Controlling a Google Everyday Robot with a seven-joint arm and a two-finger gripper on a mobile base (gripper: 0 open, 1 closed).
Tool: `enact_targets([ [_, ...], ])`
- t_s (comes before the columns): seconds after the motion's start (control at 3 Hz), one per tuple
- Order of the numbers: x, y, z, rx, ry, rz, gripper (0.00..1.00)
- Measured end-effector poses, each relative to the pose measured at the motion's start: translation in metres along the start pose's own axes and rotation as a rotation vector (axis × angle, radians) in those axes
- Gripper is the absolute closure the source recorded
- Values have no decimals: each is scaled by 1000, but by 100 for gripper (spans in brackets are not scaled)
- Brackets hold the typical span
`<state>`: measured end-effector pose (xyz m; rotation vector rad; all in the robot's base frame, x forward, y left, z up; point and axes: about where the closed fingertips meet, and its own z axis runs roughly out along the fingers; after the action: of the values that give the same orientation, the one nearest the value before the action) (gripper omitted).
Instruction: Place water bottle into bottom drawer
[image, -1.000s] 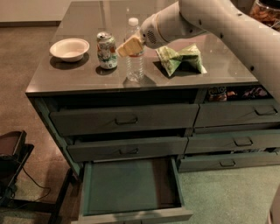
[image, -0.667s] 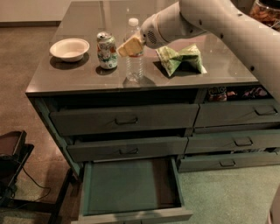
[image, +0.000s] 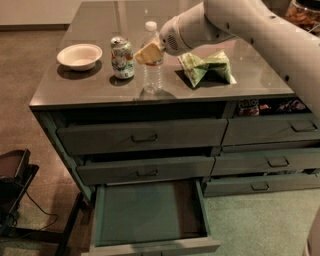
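While looking down over the bench (image: 250, 85), found the hand (image: 146, 52) against the upper body of the water bottle (image: 153, 76); could not tell whether clamped or loose. Saw the bottle upright on the bench, just beside a soda can (image: 122, 57). Noted the bottom drawer (image: 145, 212) pulled out below.

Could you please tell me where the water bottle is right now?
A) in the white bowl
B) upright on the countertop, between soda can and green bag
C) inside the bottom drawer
B: the water bottle stands on the countertop between the soda can and the green bag, the pincer at its upper part; the bottom drawer lies open.
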<state>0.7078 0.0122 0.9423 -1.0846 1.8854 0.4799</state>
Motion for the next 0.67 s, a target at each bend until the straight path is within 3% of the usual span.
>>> enact_targets([
  [0.33,0,0,0,0,0,0,100],
  [0.67,-1,11,-6,-33,-9,-23,100],
])
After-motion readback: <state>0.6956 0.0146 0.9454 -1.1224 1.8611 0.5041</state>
